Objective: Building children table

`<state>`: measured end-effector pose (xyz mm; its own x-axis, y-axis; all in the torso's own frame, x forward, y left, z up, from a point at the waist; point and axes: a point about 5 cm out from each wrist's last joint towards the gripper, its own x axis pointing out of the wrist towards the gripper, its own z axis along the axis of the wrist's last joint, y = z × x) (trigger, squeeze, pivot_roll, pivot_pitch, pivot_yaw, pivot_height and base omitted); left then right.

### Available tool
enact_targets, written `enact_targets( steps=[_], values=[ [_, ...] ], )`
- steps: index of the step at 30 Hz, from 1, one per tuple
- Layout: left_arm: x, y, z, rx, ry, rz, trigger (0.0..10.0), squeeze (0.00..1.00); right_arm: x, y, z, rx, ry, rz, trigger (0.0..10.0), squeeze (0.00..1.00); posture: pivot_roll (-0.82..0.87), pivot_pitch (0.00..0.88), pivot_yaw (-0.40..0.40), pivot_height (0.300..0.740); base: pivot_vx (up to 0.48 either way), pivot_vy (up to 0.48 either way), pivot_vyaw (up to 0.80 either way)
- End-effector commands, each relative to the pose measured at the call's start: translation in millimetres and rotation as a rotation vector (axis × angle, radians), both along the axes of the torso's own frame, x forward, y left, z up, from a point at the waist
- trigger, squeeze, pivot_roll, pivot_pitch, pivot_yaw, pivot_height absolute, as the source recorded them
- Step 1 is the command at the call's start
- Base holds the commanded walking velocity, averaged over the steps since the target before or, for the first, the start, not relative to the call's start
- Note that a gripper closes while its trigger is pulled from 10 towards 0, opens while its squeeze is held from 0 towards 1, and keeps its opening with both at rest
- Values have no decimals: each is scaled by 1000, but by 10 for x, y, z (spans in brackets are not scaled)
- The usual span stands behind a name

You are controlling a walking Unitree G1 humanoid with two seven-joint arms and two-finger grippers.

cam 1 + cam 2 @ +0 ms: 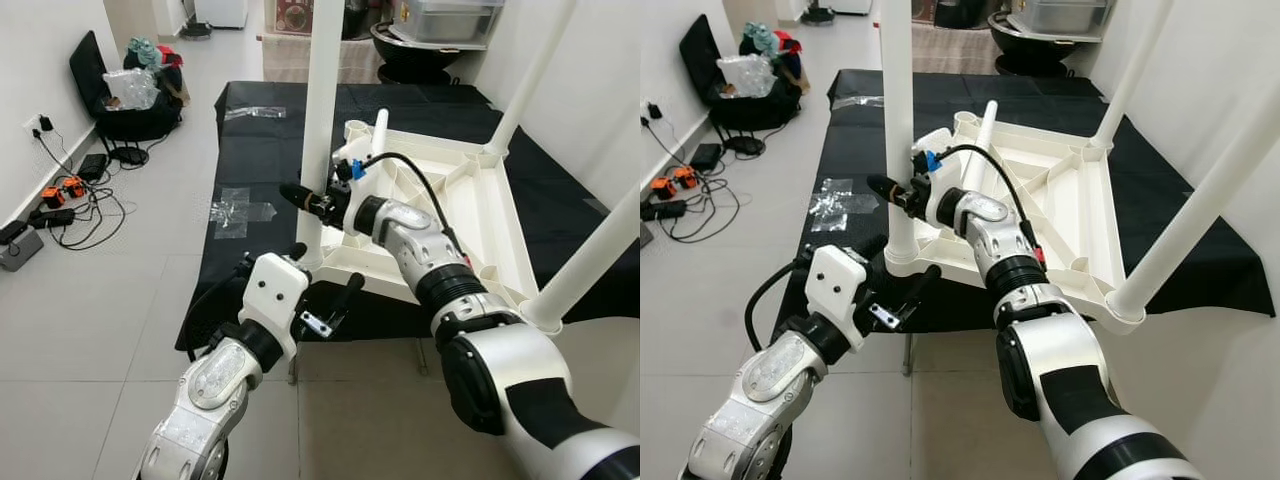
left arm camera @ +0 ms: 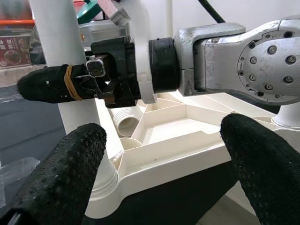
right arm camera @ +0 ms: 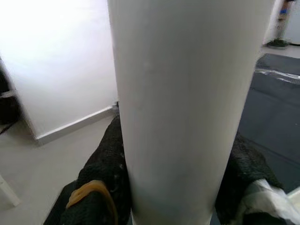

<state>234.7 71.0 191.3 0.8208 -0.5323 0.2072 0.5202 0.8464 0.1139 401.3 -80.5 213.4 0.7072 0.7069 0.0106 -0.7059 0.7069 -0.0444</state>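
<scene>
A white plastic table (image 1: 480,200) lies upside down on a black mat (image 1: 260,150). Three white legs stand up from its corners, and a loose leg (image 1: 379,128) lies inside the frame. My right gripper (image 1: 314,200) is shut on the near-left leg (image 1: 322,100), a little above its socket; in the right wrist view that leg (image 3: 173,93) sits tight between both fingers (image 3: 105,159). My left gripper (image 1: 325,275) is open just in front of the same corner, its fingers (image 2: 70,164) spread wide on either side of the socket (image 2: 105,187).
A black bag (image 1: 125,95), chargers and cables (image 1: 70,195) lie along the left wall. Crumpled clear wrap (image 1: 235,210) rests on the mat's left edge. A white wall runs close on the right. Grey tiled floor (image 1: 100,330) opens to the left and front.
</scene>
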Motion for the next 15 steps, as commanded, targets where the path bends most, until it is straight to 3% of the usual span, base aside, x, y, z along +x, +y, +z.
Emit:
enact_targets(
  steps=[1,3,4,6,7,9,15],
  values=[
    [4,-2,15,-2,-4,7,10000,0,80,-224,1,-55,-10,-209,0,0,61,25,-100,740,0,0,0],
    [9,-2,15,-3,-4,7,10000,0,146,-419,11,-47,12,-452,0,0,55,25,-96,740,0,0,0],
    [9,-2,15,-3,-4,7,10000,0,146,-419,11,-47,12,-452,0,0,55,25,-96,740,0,0,0],
    [12,-6,16,-3,-5,6,10000,0,177,-674,27,59,55,-767,0,0,56,25,-93,740,0,0,0],
    [12,-6,16,-3,-5,6,10000,0,177,-674,27,59,55,-767,0,0,56,25,-93,740,0,0,0],
    [17,-8,18,-2,-7,6,10000,0,160,-828,45,202,96,-1010,0,0,59,24,-96,740,0,0,0],
    [22,-4,19,-1,-8,8,10000,0,134,-821,34,308,139,-1138,0,0,58,24,-96,740,0,0,0]
  ],
)
